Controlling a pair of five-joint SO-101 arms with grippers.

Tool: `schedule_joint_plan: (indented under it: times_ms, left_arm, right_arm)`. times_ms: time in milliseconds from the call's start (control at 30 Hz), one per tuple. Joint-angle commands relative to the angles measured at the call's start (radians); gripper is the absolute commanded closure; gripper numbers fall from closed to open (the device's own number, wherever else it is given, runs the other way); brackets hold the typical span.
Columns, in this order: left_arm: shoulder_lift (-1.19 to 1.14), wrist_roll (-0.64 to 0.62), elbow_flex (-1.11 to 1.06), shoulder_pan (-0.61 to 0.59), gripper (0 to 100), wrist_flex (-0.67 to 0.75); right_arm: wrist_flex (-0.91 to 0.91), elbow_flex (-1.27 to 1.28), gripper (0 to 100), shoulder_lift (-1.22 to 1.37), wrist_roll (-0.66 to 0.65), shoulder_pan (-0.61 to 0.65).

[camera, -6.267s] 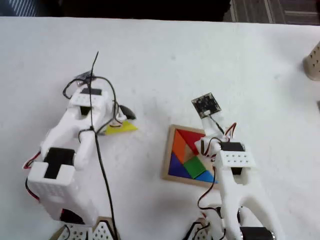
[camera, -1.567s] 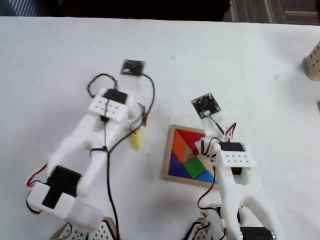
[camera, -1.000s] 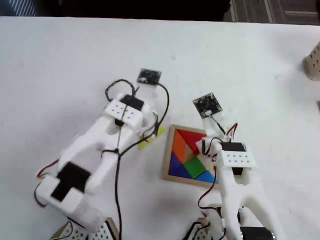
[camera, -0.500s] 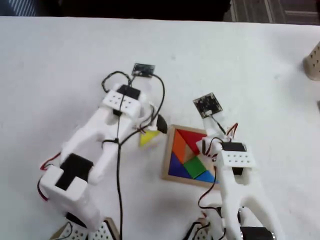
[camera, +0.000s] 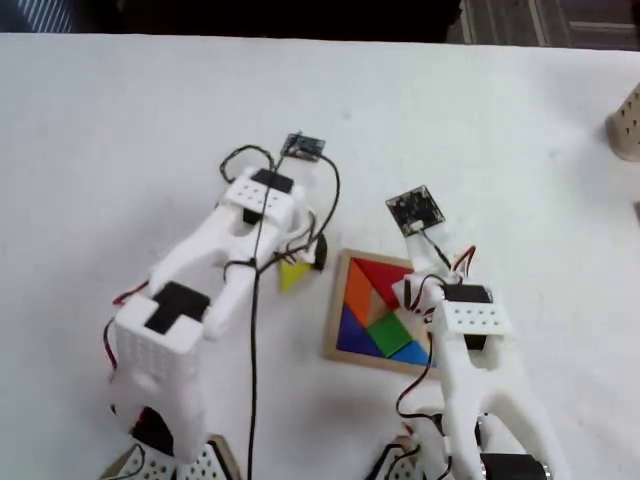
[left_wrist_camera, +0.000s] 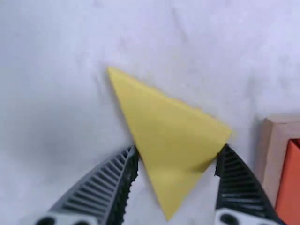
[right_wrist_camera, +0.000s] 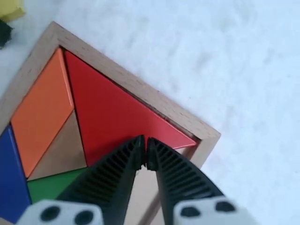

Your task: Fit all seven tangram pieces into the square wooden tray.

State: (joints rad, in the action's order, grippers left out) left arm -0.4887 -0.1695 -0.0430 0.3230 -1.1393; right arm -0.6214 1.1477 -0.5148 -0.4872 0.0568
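Fingers (left_wrist_camera: 112, 185) of left gripper (left_wrist_camera: 176, 157): clamped on opposite edges of yellow triangle (left_wrist_camera: 168, 126), which sits just beside wooden tray (camera: 339, 305), at its 10 o'clock. Right gripper (right_wrist_camera: 144, 143): fingers closed on nothing, above red triangle (right_wrist_camera: 112, 112) seated at tray's 12 o'clock side.

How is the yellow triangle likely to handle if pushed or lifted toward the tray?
The yellow triangle looks flat and crisp-edged, so probably stiff and unable to roll. Its slanted sides meet the left pincer at an angle, so it may twist or slip out. Being thin, it is likely light and slides easily on the white table.
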Motion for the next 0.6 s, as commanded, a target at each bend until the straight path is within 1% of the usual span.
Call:
schedule_joint_plan:
  times_ms: [0,67,200,333,400,467,567]
  left_arm:
    - [-0.008,0.008,0.109,0.005,73,-0.023]
    - [0.001,0.008,0.130,0.005,73,-0.038]
    - [0.001,0.003,0.138,0.005,73,-0.025]
    - [-0.041,-0.002,0.137,-0.001,73,0.032]
    - [-0.051,-0.028,0.144,-0.004,73,0.032]
    - [-0.062,-0.066,0.164,-0.004,73,0.000]
    - [-0.064,-0.083,0.169,-0.004,73,-0.021]
  right_arm:
    - [0.005,-0.008,97.8,-0.033,-0.011,-0.004]
    - [0.005,-0.008,97.8,-0.033,-0.011,-0.004]
    - [0.005,-0.008,97.8,-0.033,-0.011,-0.004]
    - [0.005,-0.008,97.8,-0.033,-0.011,-0.002]
    - [0.005,-0.008,97.8,-0.033,-0.011,-0.002]
    - [0.005,-0.008,97.8,-0.033,-0.011,-0.002]
    - [0.005,-0.008,97.8,-0.033,-0.011,-0.002]
